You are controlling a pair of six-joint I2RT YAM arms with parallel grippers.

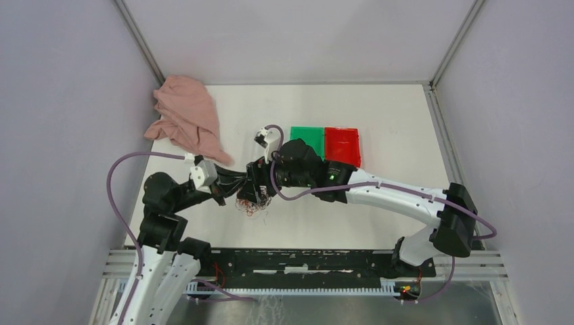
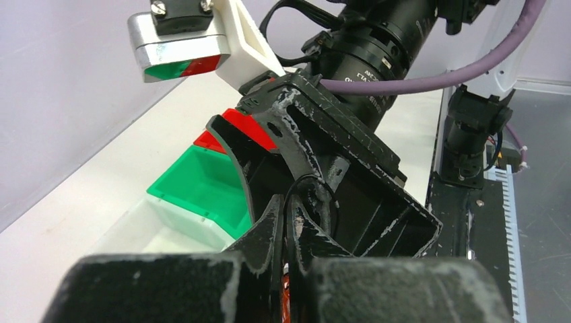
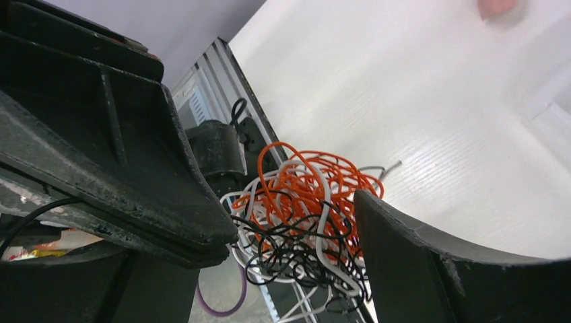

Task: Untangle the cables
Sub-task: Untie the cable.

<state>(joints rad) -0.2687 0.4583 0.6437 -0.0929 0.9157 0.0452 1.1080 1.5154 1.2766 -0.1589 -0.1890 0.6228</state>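
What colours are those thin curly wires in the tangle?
The tangle of thin wires is orange, black and white; clearest in the right wrist view.

Open surface (image 1: pixel 392 122) lies right of the red bin (image 1: pixel 342 144). The green bin (image 1: pixel 308 133) and pink cloth (image 1: pixel 186 118) bar my far-side routes. The cables (image 3: pixel 303 202) fill my right jaws' gap.

Your white table (image 1: pixel 392 115), seen from above: a crumpled pink cloth (image 1: pixel 188 120) lies at its far left corner. Around the middle, a green bin (image 1: pixel 308 135) sits touching a red bin (image 1: pixel 342 144) on its right. Nearer, the cables (image 1: pixel 251 205) dangle low; whether they touch the surface is unclear.
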